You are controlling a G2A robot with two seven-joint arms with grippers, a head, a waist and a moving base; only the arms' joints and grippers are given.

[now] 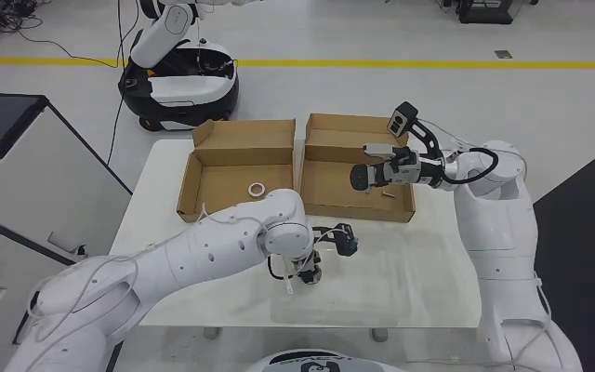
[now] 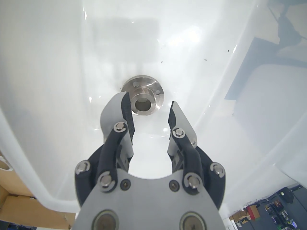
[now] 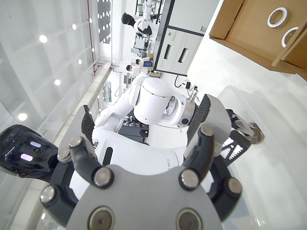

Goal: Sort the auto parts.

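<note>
I'd call this mid-sort, with at least one part waiting and possibly more out of my sight.

**Done so far:** In the top view a white ring (image 1: 257, 190) lies on the floor of the left box (image 1: 218, 200), upper centre of the frame. My right wrist view shows that box at upper right, with a second ring (image 3: 288, 35) partly hidden behind a cardboard wall. I can't tell which box it sits in. A small pale piece (image 1: 389, 196) lies in the right box (image 1: 321, 191); it is too small for me to identify.

**In hand now:** The flange (image 2: 144, 89) stands on the floor of the white bin (image 2: 21, 149), hub upward, centre of the left wrist view. My left gripper (image 2: 148, 102) is down in the bin with its jaws spread to either side of the hub. One pad (image 2: 126, 111) is right against the hub and the other stands apart, so nothing is clamped yet. In the top view this is at lower centre (image 1: 311, 272).

**Other arm:** My right gripper (image 1: 358, 177) hangs over the right box with its fingers released and nothing between them.

**Left to do:** I judge the flange has to be pinched, lifted out and dropped in its proper box. I see no other part on the stretch of bin floor that shows.
</note>
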